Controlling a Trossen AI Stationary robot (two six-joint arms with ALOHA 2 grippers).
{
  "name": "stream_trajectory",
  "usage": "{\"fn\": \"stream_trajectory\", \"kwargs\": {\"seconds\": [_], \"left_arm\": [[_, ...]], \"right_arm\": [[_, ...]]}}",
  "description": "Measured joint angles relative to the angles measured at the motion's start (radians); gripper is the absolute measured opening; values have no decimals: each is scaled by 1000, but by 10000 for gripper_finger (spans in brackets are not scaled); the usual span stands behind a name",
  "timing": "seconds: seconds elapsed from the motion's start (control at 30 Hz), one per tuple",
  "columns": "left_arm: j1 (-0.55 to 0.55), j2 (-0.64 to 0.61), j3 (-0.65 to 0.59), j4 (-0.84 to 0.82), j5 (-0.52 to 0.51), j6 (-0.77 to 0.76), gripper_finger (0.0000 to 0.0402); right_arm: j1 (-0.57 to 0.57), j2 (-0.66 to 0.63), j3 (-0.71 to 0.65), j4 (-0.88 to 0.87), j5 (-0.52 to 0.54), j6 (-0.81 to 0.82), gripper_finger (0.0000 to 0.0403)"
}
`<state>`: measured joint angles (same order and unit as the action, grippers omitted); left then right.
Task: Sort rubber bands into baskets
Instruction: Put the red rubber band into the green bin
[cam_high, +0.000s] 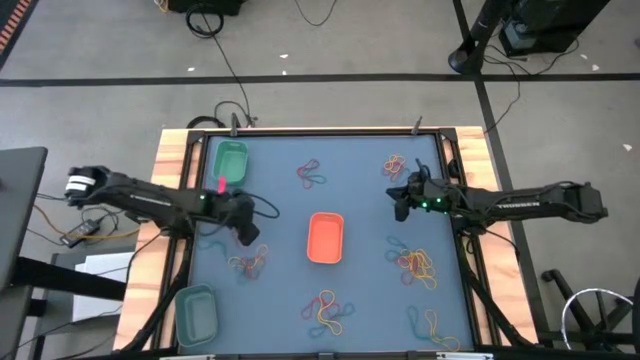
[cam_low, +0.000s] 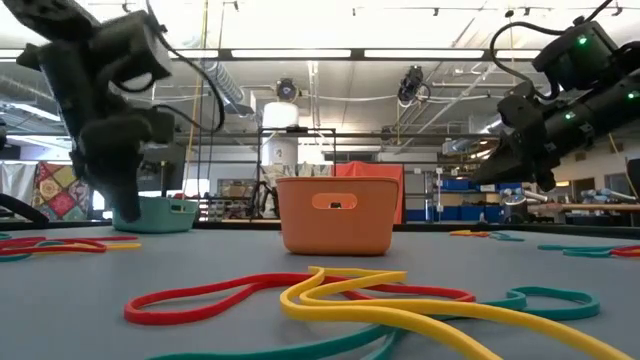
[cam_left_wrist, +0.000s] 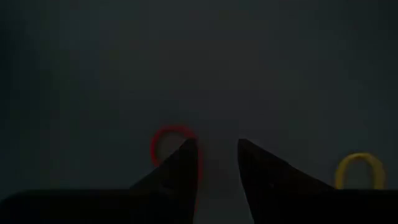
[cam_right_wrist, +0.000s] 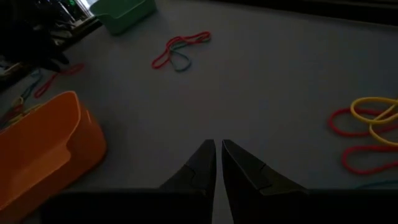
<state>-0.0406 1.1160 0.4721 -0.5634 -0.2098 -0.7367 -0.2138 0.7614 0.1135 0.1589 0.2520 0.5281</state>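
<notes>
— What lay nearest?
— A tangle of rubber bands (cam_low: 330, 295) at the mat's front edge; behind it the orange basket (cam_low: 335, 213).
— The step?
— Picking, I judged: the left gripper (cam_left_wrist: 216, 163) hung low over the mat, jaws parted, a red band (cam_left_wrist: 169, 142) beside one tip. Next it needed to straddle that band, then clench.
— The right gripper (cam_right_wrist: 217, 163)?
— Nearly closed, empty, waiting.
— Any writing?
— None legible.

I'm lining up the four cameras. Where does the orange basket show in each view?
High view: orange basket, centre of the mat.
Low view: centre, behind the rubber bands.
Left wrist view: not in it.
Right wrist view: left edge.
Shared landmark: bright green basket.
</notes>
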Motion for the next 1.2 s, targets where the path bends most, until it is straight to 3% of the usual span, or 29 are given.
{"fn": "stream_trajectory", "kwargs": {"seconds": [0.4,0.5,0.63,0.73,0.9,1.2], "left_arm": [[0,157,7,-7,-18,17,117],[0,163,8,-5,-14,26,90],[0,160,6,-3,-6,30,18],[7,159,15,-15,-6,27,8],[9,157,103,-109,-41,27,3],[88,154,383,-342,-266,161,1]], "right_arm": [[0,50,0,60,-10,-16,42],[0,57,0,71,-11,-16,42],[0,65,0,97,-34,-16,42],[0,67,0,108,-49,-16,42],[2,68,0,117,-72,-16,42],[2,70,0,117,-108,-15,42]]}}
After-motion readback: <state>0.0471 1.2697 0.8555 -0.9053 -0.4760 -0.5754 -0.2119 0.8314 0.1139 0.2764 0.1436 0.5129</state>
